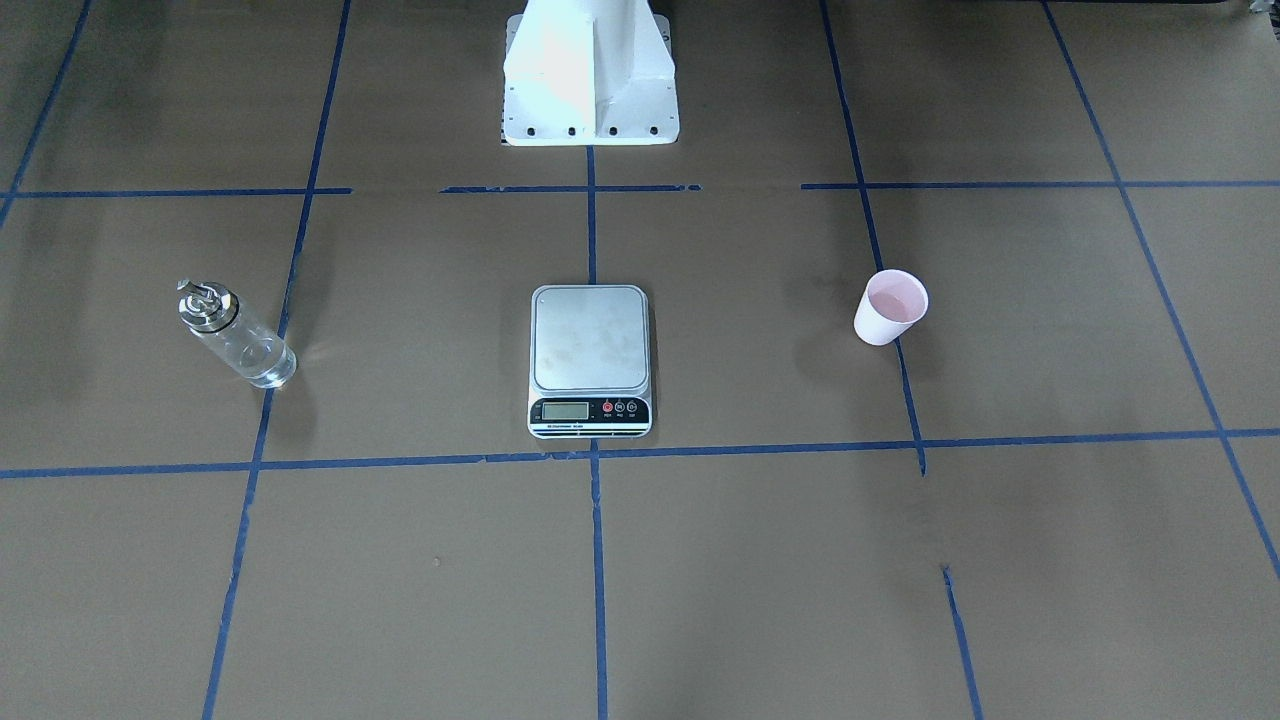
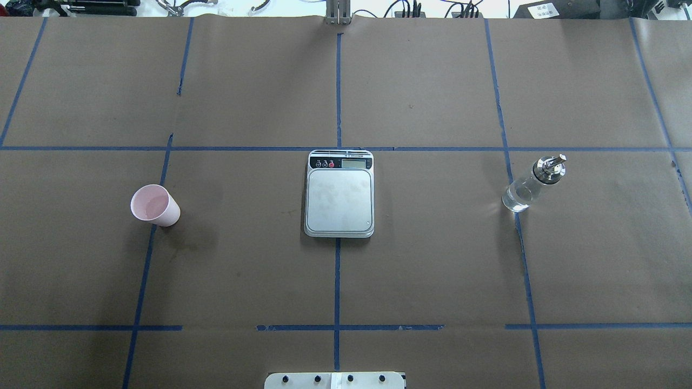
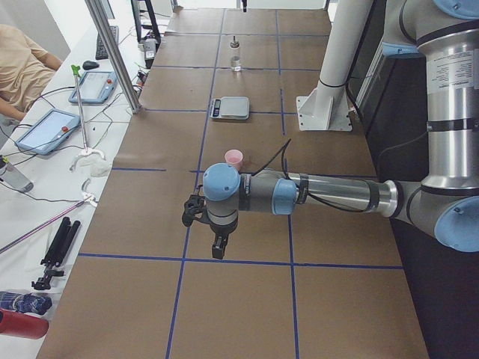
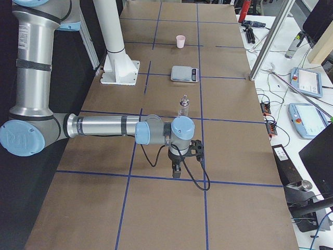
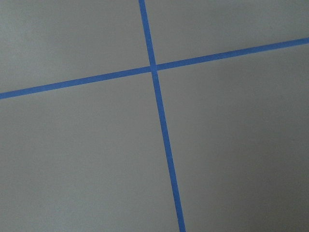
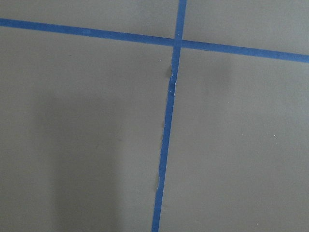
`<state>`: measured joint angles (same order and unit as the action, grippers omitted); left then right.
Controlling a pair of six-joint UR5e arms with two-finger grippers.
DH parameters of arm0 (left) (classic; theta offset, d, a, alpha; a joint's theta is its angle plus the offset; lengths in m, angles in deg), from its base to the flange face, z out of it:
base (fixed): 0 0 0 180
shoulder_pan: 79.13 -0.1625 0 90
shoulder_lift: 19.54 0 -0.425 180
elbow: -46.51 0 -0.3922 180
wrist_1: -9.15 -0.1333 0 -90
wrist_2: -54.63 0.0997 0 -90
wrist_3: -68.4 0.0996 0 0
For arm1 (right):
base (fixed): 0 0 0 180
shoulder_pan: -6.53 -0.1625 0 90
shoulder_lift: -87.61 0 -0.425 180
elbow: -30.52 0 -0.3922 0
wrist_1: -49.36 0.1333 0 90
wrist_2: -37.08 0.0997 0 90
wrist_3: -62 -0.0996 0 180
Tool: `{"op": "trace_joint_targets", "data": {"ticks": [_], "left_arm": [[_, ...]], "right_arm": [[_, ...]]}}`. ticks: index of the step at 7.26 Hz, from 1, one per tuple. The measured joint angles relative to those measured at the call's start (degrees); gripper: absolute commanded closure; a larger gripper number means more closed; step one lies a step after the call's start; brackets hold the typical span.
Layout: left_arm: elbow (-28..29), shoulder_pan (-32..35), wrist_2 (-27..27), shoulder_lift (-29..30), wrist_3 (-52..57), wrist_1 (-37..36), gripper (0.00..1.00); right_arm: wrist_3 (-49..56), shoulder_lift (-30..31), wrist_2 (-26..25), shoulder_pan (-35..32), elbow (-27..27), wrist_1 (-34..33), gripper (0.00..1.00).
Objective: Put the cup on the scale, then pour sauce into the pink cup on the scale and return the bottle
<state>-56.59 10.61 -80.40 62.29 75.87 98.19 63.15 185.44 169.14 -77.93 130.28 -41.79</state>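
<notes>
Both arms hang low over the counter's (image 2: 432, 259) outer ends, the left tool (image 3: 217, 250) and the right tool (image 4: 176, 171) pointing down at bare brown paper crossed by blue tape lines (image 5: 159, 116). Each shows in one side view only, so whether the jaws stand wide or narrow cannot be told; neither appears to carry anything. Inward of the left tool, the small pale pink tapered paper cup (image 2: 155, 205) stands upright and looks empty, well apart from the flat steel-topped kitchen scale (image 2: 339, 201) at the counter's middle, whose platform is bare. On the far side of the scale, nearer the right tool, the clear glass cylindrical bottle (image 2: 532, 183) with its shiny metal pour spout stands upright, the colourless sauce (image 2: 516, 197) showing through its lower part. The task seems not yet begun. The cup is likely very light and thin-walled, easy to crush or tip, so a gentle pinch across its rim or upper wall would suit. The bottle is probably heavier, hard, smooth and breakable, and would want a firm hold around the glass body below the cap.
</notes>
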Motion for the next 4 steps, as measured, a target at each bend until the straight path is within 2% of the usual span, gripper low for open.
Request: {"op": "trace_joint_targets", "data": {"ticks": [4], "left_arm": [[-1.3,-0.1,-0.4,0.0,0.4,0.5,0.0]], "right_arm": [[-0.1,-0.1,0.1,0.2,2.0,0.7,0.0]]}}
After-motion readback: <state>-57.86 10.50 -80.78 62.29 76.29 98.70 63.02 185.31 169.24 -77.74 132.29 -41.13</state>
